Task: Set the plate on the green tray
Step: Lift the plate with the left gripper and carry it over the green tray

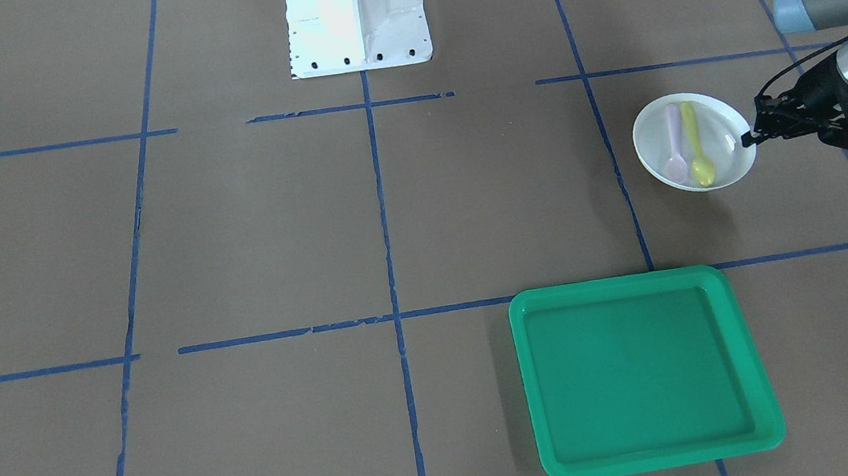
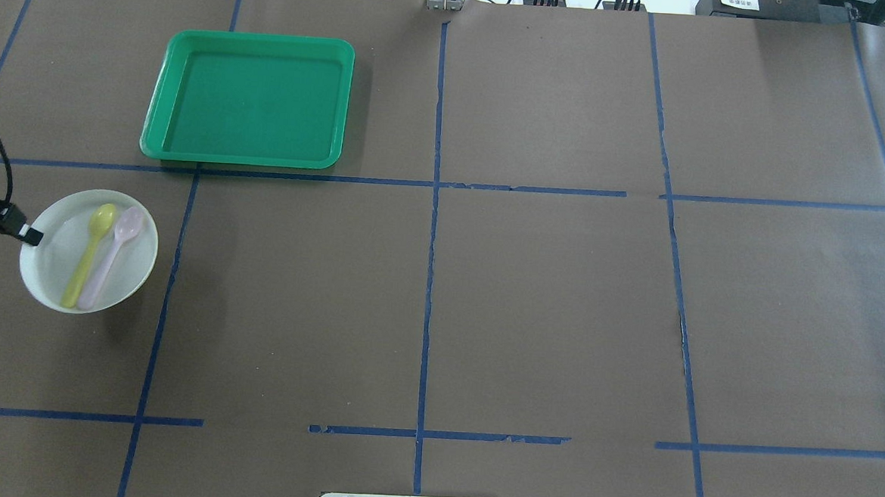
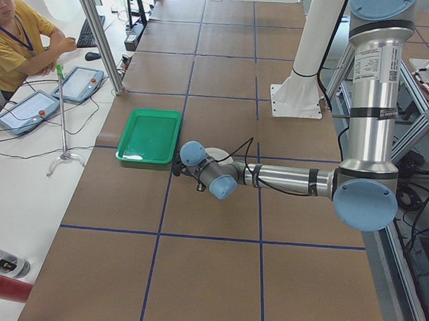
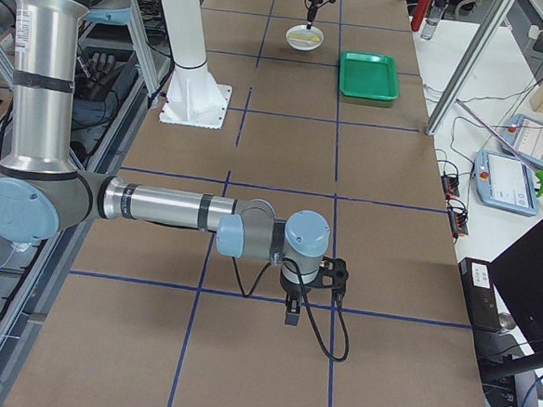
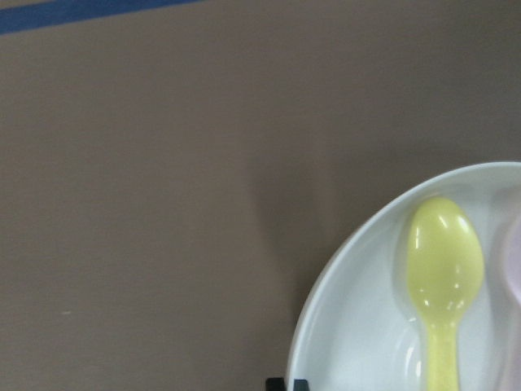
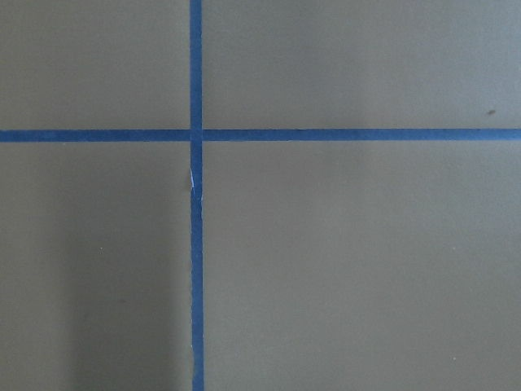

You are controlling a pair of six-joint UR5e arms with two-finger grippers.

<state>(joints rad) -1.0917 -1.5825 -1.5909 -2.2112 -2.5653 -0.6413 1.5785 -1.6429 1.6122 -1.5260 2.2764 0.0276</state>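
A white plate (image 1: 721, 122) is held up over the robot's left side of the table and holds a yellow spoon (image 1: 698, 154) and a pale purple spoon (image 1: 674, 149). My left gripper (image 1: 749, 140) is shut on the plate's outer rim; it also shows in the overhead view (image 2: 32, 236), and the wrist view shows its tips (image 5: 286, 383) at the rim (image 5: 326, 293). The green tray (image 1: 643, 373) lies empty beyond the plate, toward the table's far edge (image 2: 250, 98). My right gripper (image 4: 292, 315) hangs low over bare table, far from both; I cannot tell its state.
The white robot base (image 1: 356, 12) stands at the middle of one table edge. Blue tape lines cross the brown table. A person (image 3: 14, 48) sits at a side table with control pendants (image 3: 26, 108) beyond the tray's end.
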